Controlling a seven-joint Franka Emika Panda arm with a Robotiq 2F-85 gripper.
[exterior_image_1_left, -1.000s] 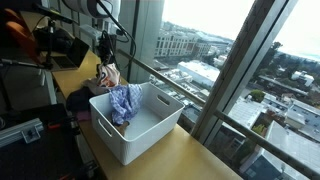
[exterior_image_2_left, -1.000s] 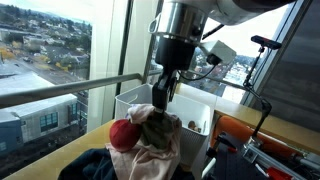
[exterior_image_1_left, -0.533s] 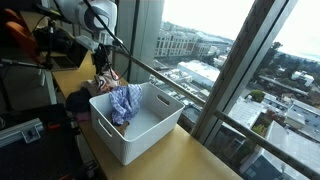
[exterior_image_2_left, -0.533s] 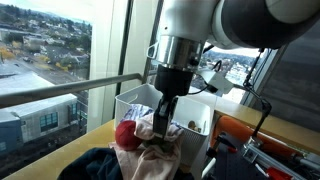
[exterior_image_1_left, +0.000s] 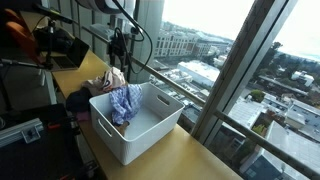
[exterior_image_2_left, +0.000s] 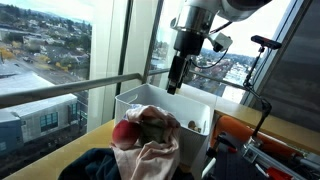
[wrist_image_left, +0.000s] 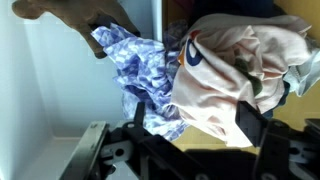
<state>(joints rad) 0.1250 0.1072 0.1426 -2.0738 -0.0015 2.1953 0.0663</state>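
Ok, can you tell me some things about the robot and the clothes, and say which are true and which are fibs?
1. The hand is gripping the pink garment. False: it hangs empty higher up, jaws apart.
2. A blue patterned cloth drapes over the rim of the white bin. True.
3. The bin is black. False: it is white.
4. A red item lies against the pink garment. True.
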